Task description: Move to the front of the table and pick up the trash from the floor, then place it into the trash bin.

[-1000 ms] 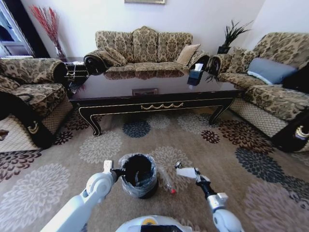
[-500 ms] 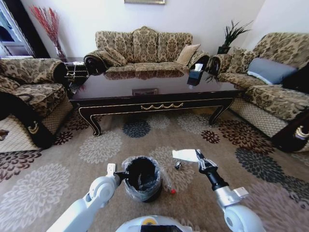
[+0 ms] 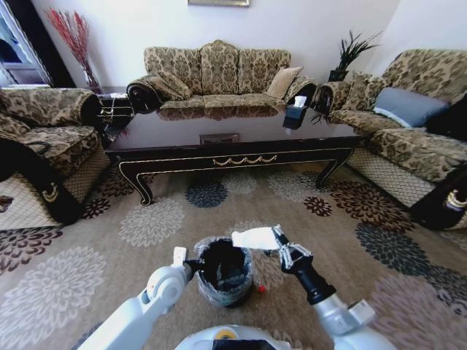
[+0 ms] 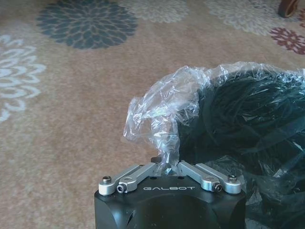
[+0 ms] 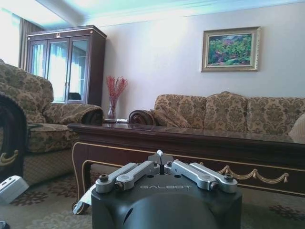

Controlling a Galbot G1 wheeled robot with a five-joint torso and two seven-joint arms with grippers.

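The left gripper is clamped on the rim of the trash bin, which stands on the flowered carpet just in front of the robot. In the left wrist view its fingers are drawn together on a pinch of the crinkled clear liner where the bag folds over the black bin's edge — plastic bunched between the tips, the bag's dark hollow just beside.

The right gripper hangs above the bin's far right rim and holds a white piece of trash, which lies roughly level, its body reaching out over the bin's mouth. In the right wrist view the linkage is folded in with the tips met at the centre, so the fingers are closed on the white piece, a bit of which shows left of the gripper.

A small red bit — a cap, it seems — lies on the carpet touching the bin's right foot.

The long dark coffee table with its gold scroll ornament stands well beyond, a tissue box on its far right end.
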